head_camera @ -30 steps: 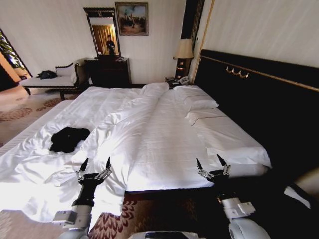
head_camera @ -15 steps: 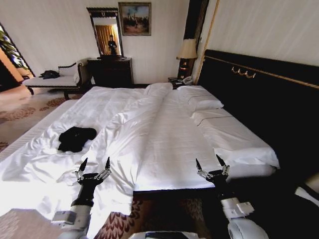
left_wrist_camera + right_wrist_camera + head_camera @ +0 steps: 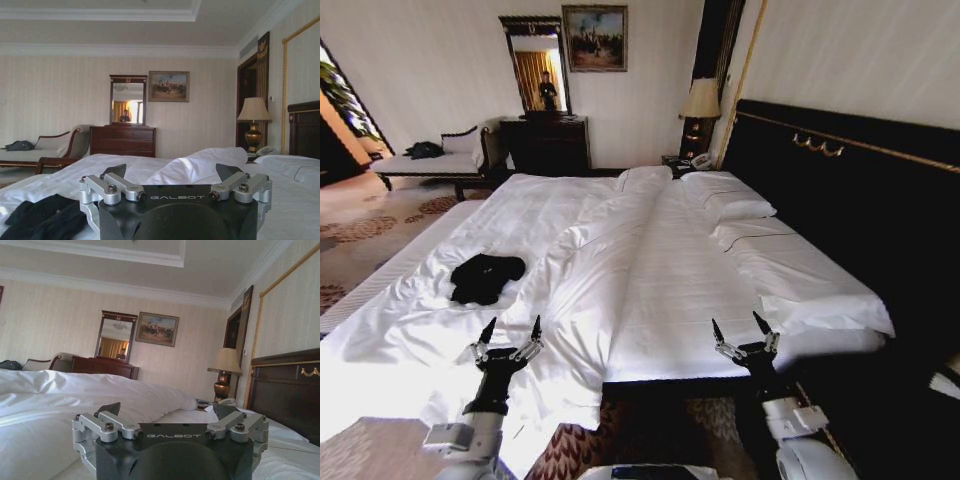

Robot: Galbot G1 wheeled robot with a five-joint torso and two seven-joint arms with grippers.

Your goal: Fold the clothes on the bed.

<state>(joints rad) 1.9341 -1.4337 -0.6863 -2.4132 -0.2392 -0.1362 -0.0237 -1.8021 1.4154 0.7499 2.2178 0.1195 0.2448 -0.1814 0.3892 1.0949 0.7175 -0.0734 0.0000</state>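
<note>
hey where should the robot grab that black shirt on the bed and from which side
Probably the near edge of the shirt, reached from above by the left gripper, which is open and closest. The shirt lies crumpled in a low heap on the bed, so no collar or hem shows; pinching a raised fold seems safest.

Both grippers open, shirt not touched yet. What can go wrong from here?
1. The T-shirt lies crumpled in a heap; a pinch may take several layers, not one edge.
2. It lies on rumpled white sheets of the bed, so the left gripper may take sheet too.
3. The right gripper hangs far across the bed from it, likely a long reach.
</note>
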